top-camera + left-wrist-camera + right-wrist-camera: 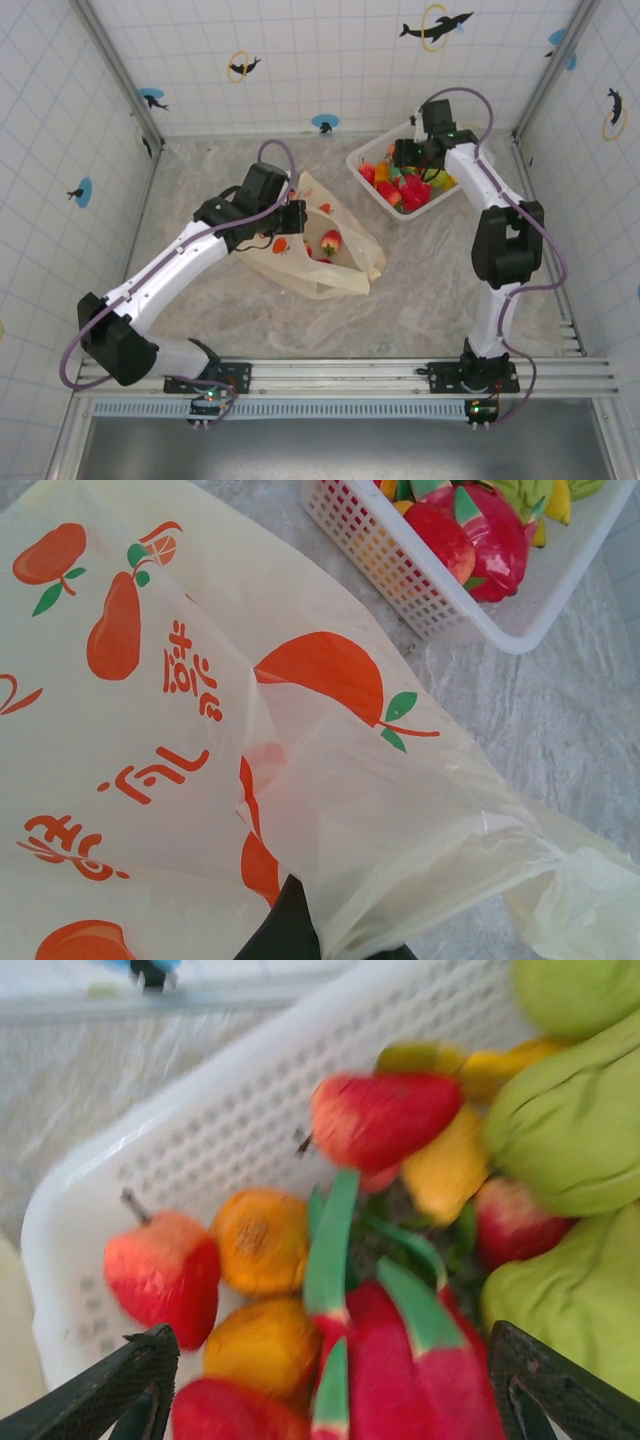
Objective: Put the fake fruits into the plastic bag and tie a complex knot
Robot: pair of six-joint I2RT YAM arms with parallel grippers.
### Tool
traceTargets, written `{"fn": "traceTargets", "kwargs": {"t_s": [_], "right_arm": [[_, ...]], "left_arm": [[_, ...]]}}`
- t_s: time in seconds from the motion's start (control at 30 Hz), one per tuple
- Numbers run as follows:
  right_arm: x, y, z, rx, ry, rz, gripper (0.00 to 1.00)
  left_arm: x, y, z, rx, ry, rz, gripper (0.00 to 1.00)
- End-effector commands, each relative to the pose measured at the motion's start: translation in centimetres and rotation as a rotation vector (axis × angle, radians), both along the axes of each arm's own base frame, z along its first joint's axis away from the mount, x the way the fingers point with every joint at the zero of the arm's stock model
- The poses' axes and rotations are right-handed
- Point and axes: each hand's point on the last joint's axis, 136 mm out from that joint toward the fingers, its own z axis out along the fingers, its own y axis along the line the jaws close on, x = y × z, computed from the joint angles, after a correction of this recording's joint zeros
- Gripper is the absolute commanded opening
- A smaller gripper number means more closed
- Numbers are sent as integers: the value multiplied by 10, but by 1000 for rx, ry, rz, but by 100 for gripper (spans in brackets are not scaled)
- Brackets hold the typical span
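The cream-yellow plastic bag (310, 262) lies on the table with orange fruit prints, and a red strawberry (330, 241) shows inside its open mouth. My left gripper (291, 218) is shut on the bag's upper edge; in the left wrist view the film (380, 800) runs down between its dark fingers (290, 925). A gathered bunch of film (565, 865) trails to the right. My right gripper (406, 158) hangs open over the fake fruits (405, 187) in the basket. Its jaws straddle a red-and-green fruit (420, 1360), with oranges (258, 1243) and a red apple (165, 1278) beside it.
The white lattice basket (358, 164) stands at the back right, near the tiled rear wall, and its rim (400, 575) is close to the bag. Green fruits (570, 1140) fill its far side. Marbled table (420, 300) lies between the bag and the right arm's base.
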Motion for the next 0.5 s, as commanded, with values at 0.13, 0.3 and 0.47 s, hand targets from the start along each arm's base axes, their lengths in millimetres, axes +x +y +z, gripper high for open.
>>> {"fn": "traceTargets", "kwargs": {"t_s": [0.13, 0.3, 0.47], "right_arm": [[-39, 26, -16, -35, 100, 151, 75], [-44, 34, -33, -78, 160, 181, 68], [-46, 39, -47, -96, 205, 202, 67]], "left_arm": [[-6, 11, -5, 43, 7, -5, 0], [-6, 10, -8, 41, 12, -5, 0], [-7, 11, -8, 43, 13, -4, 0]]}}
